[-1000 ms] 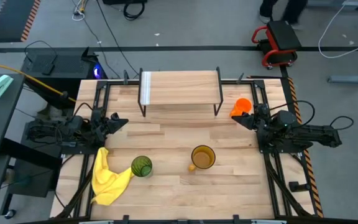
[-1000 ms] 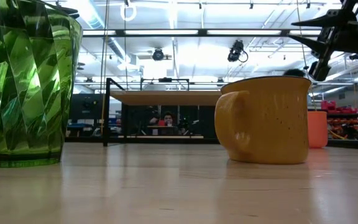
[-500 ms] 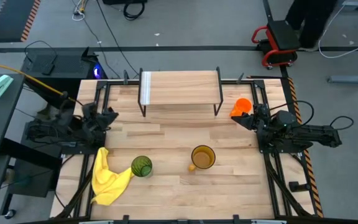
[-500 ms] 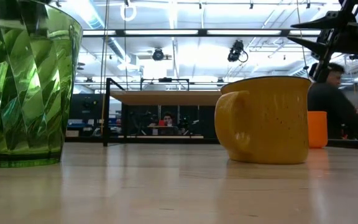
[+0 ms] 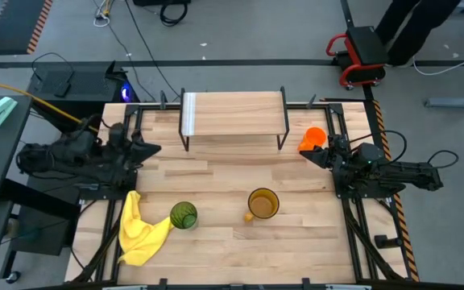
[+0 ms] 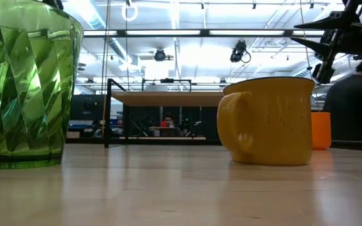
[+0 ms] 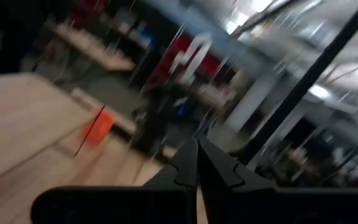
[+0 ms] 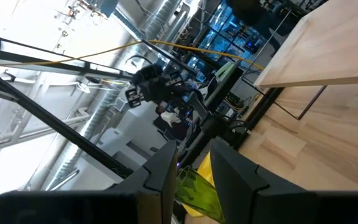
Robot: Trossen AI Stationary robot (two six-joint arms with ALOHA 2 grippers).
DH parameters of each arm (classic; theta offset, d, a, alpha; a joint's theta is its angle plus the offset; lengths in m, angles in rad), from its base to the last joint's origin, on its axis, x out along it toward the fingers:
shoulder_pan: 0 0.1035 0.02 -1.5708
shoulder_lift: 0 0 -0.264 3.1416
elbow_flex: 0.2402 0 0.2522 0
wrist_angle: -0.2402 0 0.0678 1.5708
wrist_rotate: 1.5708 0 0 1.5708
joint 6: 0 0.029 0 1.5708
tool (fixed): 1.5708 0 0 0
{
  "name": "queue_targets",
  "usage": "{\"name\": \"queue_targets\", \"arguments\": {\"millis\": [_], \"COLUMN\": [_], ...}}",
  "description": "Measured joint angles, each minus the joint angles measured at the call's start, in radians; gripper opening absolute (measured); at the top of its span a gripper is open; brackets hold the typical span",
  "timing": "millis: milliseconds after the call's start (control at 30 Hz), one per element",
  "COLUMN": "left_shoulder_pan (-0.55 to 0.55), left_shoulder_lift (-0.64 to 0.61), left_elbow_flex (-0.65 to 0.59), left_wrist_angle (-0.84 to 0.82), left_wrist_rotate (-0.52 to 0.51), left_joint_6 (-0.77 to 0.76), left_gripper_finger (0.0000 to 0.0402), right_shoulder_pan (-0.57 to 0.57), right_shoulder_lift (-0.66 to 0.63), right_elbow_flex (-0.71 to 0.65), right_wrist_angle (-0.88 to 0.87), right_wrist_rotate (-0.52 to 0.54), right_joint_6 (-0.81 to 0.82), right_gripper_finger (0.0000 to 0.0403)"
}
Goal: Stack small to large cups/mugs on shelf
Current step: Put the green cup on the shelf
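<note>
Your high view lays out the whole table: the shelf stands at the far edge, its top board bare, the green tumbler and the amber mug sit near the front, and the orange mug stands on the table just right of the shelf. The low view shows only the tumbler's side, the amber mug's handle turned left and the orange mug half hidden behind it — a person in dark clothes stands at the right edge beyond. A yellow cloth lies left of the tumbler, touching it.

Your left pincer hovers at the table's left side, fingers pressed together in its wrist view, though that picture is smeared. Your right pincer hovers higher than the orange mug, its fingers a narrow gap apart and holding nothing. Both arms are raised and point inward.
</note>
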State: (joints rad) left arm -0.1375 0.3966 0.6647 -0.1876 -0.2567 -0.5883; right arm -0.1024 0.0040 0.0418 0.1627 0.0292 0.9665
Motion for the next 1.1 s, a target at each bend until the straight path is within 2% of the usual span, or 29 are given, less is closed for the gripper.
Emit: {"name": "queue_targets", "arguments": {"millis": [267, 467, 667, 867, 1100], "left_shoulder_pan": [0.000, 0.000, 0.000, -0.008, -0.071], "left_shoulder_lift": [0.218, 0.372, 0.487, 0.550, 0.586], "left_elbow_flex": [0.289, 0.431, 0.510, 0.527, 0.528], "left_wrist_angle": [-0.535, -0.801, -0.896, -0.973, -1.010], "left_wrist_rotate": [-0.001, 0.043, 0.133, 0.209, 0.218], "left_joint_6": [-0.197, -0.320, -0.340, -0.391, -0.483], "left_gripper_finger": [0.0012, 0.0015, 0.0011, 0.0016, 0.0011], "right_shoulder_pan": [0.000, 0.000, 0.000, 0.000, 0.000], "right_shoulder_lift": [0.000, 0.000, 0.000, 0.000, 0.000], "right_elbow_flex": [0.000, 0.000, 0.000, 0.000, 0.000], "right_wrist_angle": [0.000, 0.000, -0.001, -0.001, -0.008], "right_wrist_rotate": [0.000, -0.009, -0.023, -0.036, -0.038], "right_joint_6": [0.000, 0.009, 0.025, 0.035, 0.037], "right_gripper_finger": [0.0105, 0.0105, 0.0105, 0.0105, 0.0105]}}
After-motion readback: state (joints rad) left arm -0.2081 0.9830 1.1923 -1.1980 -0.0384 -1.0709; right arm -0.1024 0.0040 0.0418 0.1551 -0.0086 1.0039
